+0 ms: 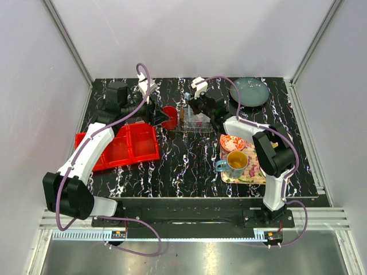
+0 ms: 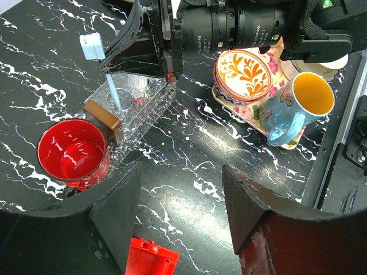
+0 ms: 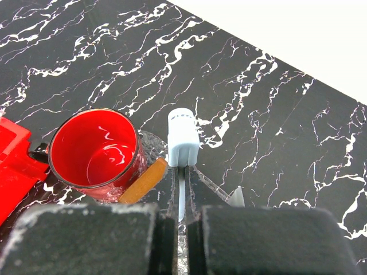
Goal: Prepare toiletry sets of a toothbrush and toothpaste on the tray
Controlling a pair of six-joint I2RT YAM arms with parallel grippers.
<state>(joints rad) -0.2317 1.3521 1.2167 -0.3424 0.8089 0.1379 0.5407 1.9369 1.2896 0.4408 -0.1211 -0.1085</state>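
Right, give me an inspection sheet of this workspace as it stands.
Surface: black marbled table, no spills seen.
Job's things: toothbrush head-up, handle down at the clear tray; toothpaste apparently on it, partly hidden.
Clutter: red cup, brown bar, red bin, floral tray with bowl and mug, dark plate.
Grippers: right gripper shut on the toothbrush; left gripper open, empty.
Cables: purple cable along each arm, none seen snagged.
Surroundings: white walls, metal frame.
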